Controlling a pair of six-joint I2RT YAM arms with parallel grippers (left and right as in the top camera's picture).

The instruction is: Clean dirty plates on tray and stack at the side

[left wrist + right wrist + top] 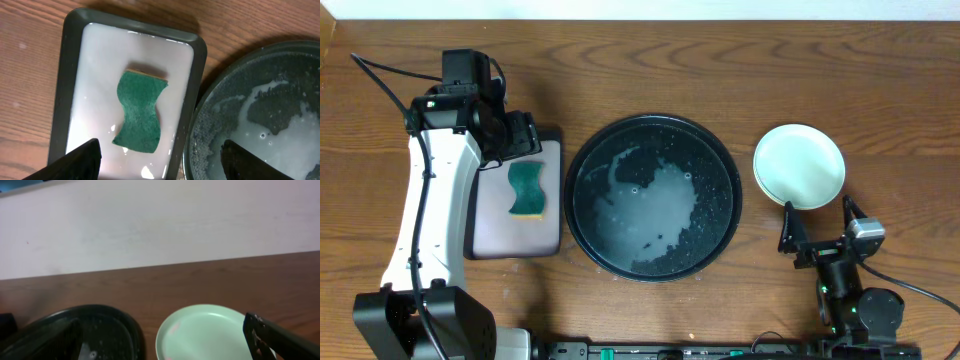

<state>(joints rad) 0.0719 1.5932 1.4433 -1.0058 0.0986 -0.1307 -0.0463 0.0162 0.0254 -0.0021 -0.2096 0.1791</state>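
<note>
The large round black tray (582,215) sits mid-table, holding only foamy water; it also shows in the left wrist view (200,125) and the right wrist view (131,325). A pale mint-green plate (799,166) lies on the wood to the tray's right, with another rim just showing under its lower left edge. It also shows in the right wrist view (205,332). The yellow plate is hidden. My left gripper (525,140) (160,165) is open and empty above the small tray. My right gripper (818,222) (165,352) is open and empty, just in front of the plate.
A small rectangular black-rimmed tray with a pale pink mat (552,140) (60,100) lies left of the round tray, almost touching it. A green sponge (527,190) (140,112) lies on the mat. A white wall runs behind the table.
</note>
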